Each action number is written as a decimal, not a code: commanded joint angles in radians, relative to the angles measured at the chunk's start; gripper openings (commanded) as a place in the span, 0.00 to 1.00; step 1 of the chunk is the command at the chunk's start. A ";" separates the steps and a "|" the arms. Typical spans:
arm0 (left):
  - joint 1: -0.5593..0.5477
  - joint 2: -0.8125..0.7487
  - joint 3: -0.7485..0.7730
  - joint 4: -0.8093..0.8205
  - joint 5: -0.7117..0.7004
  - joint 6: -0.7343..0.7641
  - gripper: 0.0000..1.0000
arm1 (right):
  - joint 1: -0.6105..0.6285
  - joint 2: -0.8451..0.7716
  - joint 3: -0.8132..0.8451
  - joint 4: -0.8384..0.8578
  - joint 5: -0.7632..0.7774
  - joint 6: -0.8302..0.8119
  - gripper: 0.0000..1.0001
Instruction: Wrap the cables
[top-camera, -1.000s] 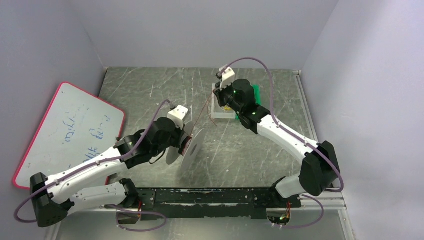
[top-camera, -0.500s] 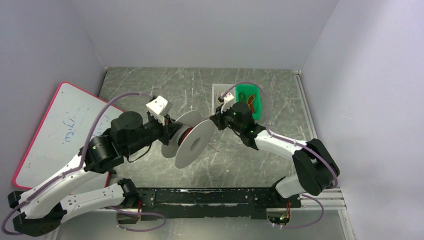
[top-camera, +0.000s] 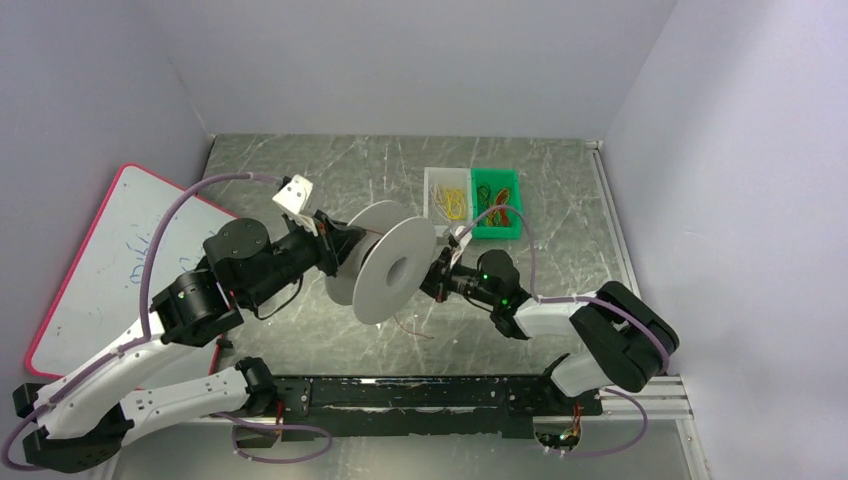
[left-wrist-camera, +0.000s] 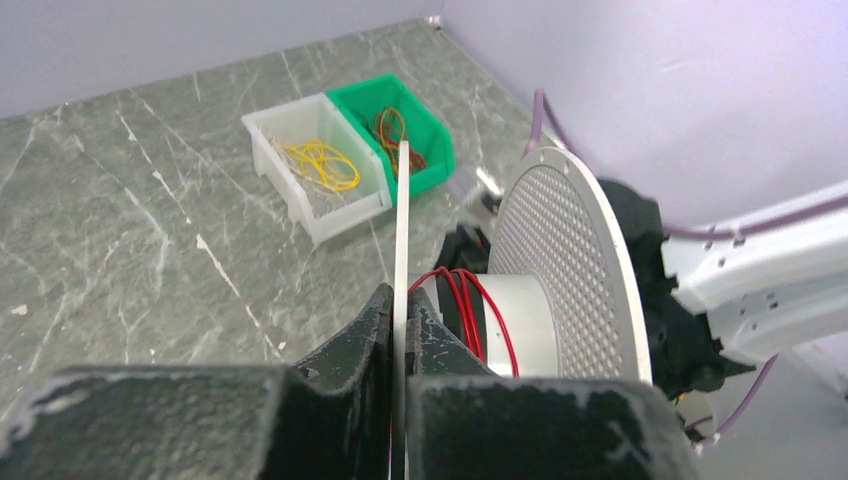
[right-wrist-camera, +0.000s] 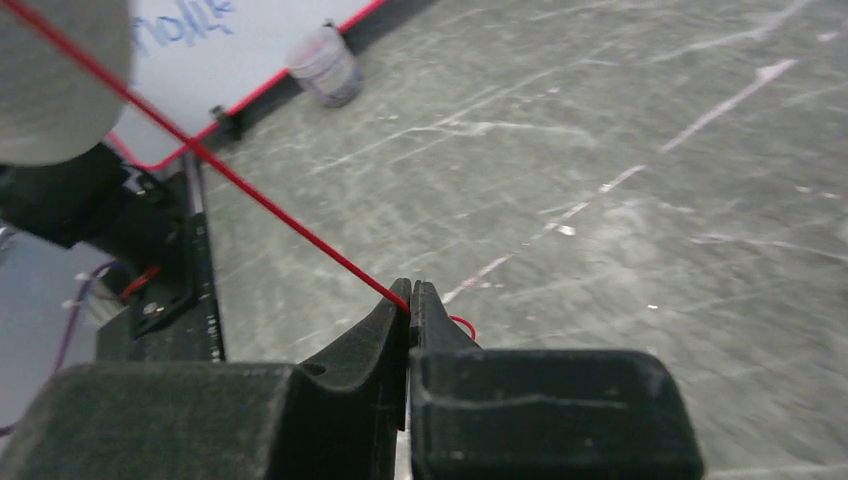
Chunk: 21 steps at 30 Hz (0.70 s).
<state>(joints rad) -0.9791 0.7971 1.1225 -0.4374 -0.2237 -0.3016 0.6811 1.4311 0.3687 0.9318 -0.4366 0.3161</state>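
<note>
A white spool (top-camera: 392, 262) with two round flanges is held up off the table. My left gripper (left-wrist-camera: 403, 310) is shut on the rim of the left flange (left-wrist-camera: 402, 220). A few turns of red cable (left-wrist-camera: 472, 305) lie on the spool's hub. My right gripper (right-wrist-camera: 411, 297) is shut on the red cable (right-wrist-camera: 250, 195), which runs taut up to the left toward the spool. In the top view the right gripper (top-camera: 432, 281) sits low, just right of the spool. A loose red cable end (top-camera: 412, 328) trails on the table below the spool.
A white bin (top-camera: 446, 200) with yellow cables and a green bin (top-camera: 497, 203) with cables stand at the back. A red-framed whiteboard (top-camera: 130, 260) leans at the left. A black rail (top-camera: 420, 392) runs along the near edge.
The left arm lifted and turned the spool up to the right. The right gripper came down from the bins to low beside the spool, pulling the red cable.
</note>
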 joint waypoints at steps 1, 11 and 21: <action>-0.008 0.000 0.076 0.302 -0.058 -0.056 0.07 | 0.054 0.038 -0.076 0.223 -0.029 0.102 0.05; -0.007 0.071 0.121 0.396 -0.003 -0.124 0.07 | 0.146 0.081 -0.104 0.440 -0.041 0.206 0.16; -0.007 0.075 0.137 0.416 -0.127 -0.105 0.07 | 0.192 0.043 -0.120 0.418 -0.033 0.207 0.08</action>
<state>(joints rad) -0.9798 0.8833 1.2110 -0.1425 -0.2668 -0.4007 0.8482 1.5036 0.2676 1.3258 -0.4789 0.5278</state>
